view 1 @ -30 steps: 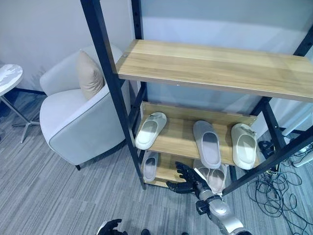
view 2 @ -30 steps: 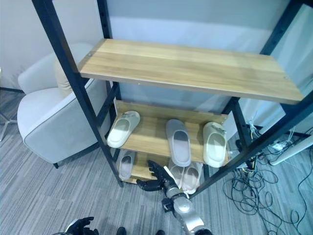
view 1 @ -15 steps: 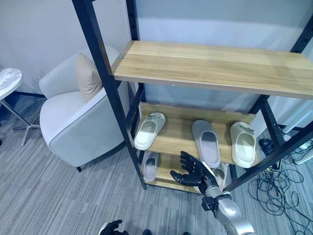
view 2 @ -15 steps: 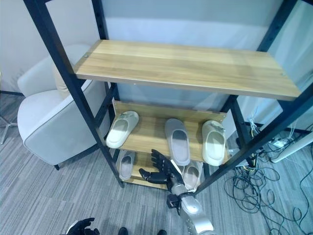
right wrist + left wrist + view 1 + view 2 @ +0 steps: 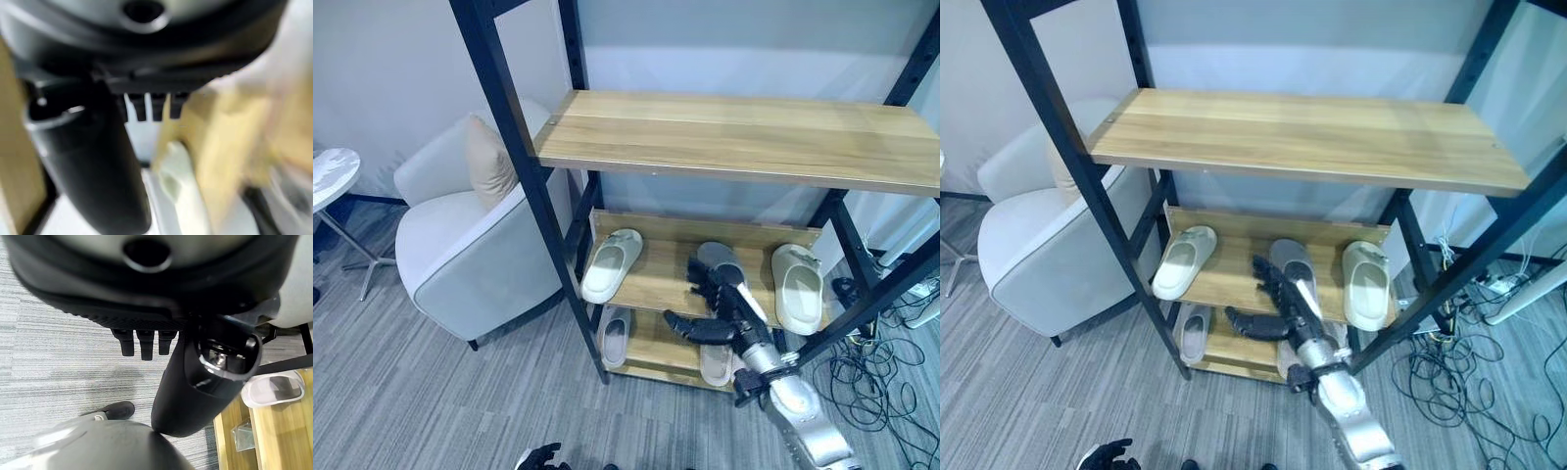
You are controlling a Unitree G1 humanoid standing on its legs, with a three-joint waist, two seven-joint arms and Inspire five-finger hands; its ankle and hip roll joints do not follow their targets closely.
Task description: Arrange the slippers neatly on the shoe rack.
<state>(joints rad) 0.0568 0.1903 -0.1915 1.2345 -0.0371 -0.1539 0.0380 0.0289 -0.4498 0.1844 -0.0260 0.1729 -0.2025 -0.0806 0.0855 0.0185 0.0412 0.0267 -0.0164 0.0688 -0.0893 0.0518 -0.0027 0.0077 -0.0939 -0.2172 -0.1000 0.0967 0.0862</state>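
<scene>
Right robot hand [image 5: 715,308] open, fingers spread, over grey slipper [image 5: 724,266], middle shelf [image 5: 656,284]

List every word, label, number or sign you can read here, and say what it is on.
None. No readable text stands on the shoe rack, the slippers, the armchair or the right hand.
</scene>
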